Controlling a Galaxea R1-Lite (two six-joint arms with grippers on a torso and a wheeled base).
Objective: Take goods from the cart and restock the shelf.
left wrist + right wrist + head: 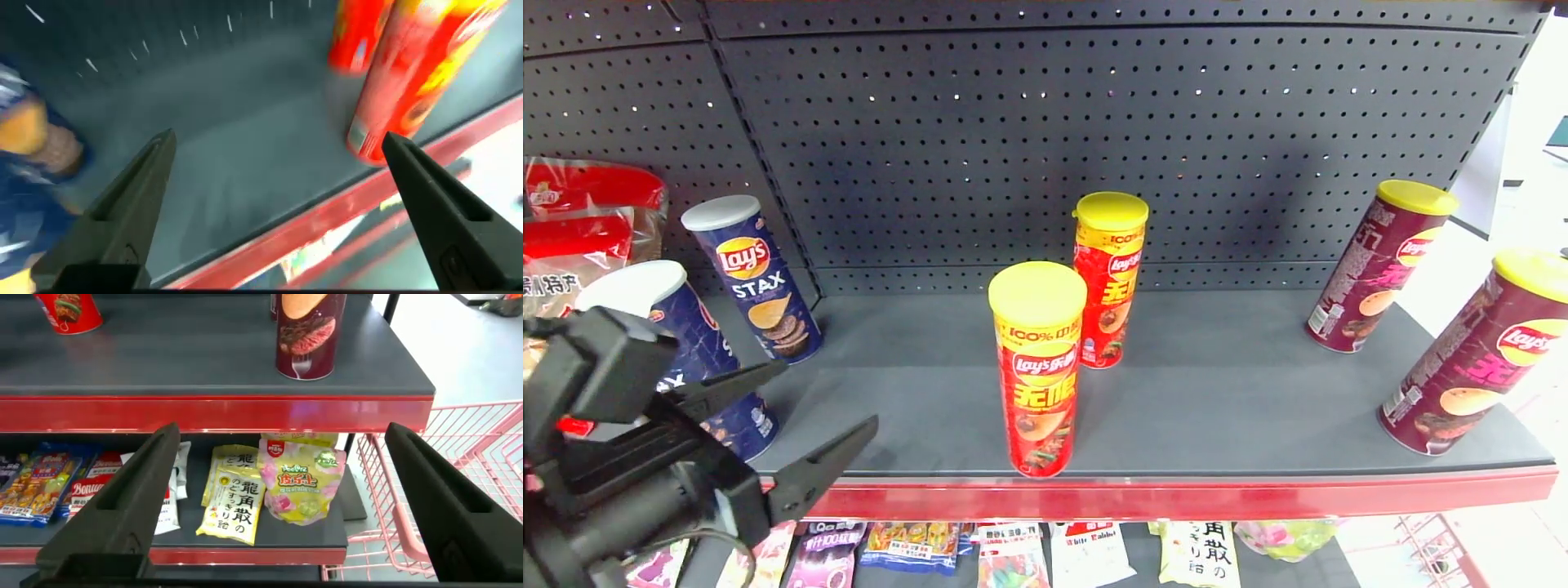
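Two red chip cans with yellow lids stand on the grey shelf (1217, 384): one at the front edge (1037, 384) and one behind it (1108, 282). My left gripper (829, 404) is open and empty, hovering at the shelf's front left, to the left of the front red can (417, 77). In the left wrist view its two fingers (127, 208) frame bare shelf. My right gripper (278, 506) is open and empty, lower down in front of the shelf's red front lip (212, 412), with the pink cart (458, 498) to one side.
Two blue cans (756, 278) stand at the shelf's left, the nearer one (698, 351) just behind my left gripper. Two maroon cans (1380, 265) (1478, 355) stand at the right. Snack packets (298, 486) lie on the lower shelf. A pegboard backs the shelf.
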